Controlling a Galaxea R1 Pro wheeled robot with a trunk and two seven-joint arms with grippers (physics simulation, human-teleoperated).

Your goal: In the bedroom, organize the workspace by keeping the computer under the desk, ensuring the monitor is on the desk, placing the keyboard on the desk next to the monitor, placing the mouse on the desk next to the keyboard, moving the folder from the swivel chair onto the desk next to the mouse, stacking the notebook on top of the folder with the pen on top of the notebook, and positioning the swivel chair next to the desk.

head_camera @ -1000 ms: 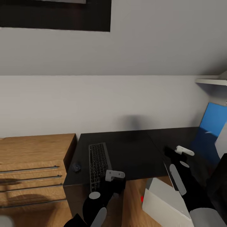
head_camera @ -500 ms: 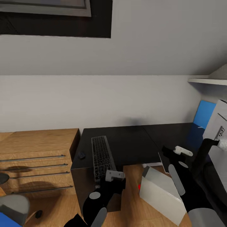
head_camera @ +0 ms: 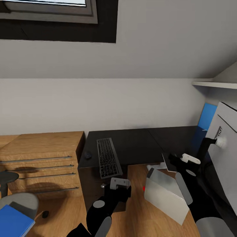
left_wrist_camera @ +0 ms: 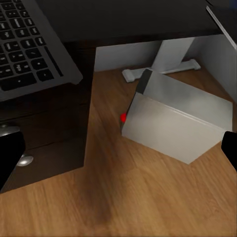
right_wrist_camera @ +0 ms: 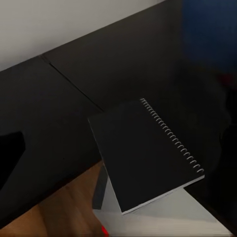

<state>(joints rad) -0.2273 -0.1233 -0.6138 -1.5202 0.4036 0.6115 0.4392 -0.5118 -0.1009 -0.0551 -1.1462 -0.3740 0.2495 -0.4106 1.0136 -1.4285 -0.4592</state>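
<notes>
Left gripper (head_camera: 119, 183) hangs low in front of the worktop (head_camera: 138, 144), holding nothing; its two dark fingertips sit at opposite edges of the left wrist view, so I read it as open. Right gripper (head_camera: 191, 159) is near the worktop's front corner; whether it is open or closed I cannot tell.

Status, judged from the head view:
- keyboard (head_camera: 108, 157) on the worktop, near end overhanging the front edge; long axis runs front to back.
- mouse (head_camera: 88, 155) on the worktop, just beside the keyboard.
- monitor (head_camera: 227, 154) at the far right with its pale back toward me; it appears to stand on the worktop.
- notebook (right_wrist_camera: 145, 155) lies flat at the worktop corner, partly overhanging, spiral edge angled away.
- computer (head_camera: 164, 194) upright on the floor at the worktop's opening, red dot facing left; not clearly tucked under.
- folder (head_camera: 14, 222) lies on the swivel chair (head_camera: 19, 202); not moved yet.
- pen not located.

Remaining: folder, stacking, chair.
</notes>
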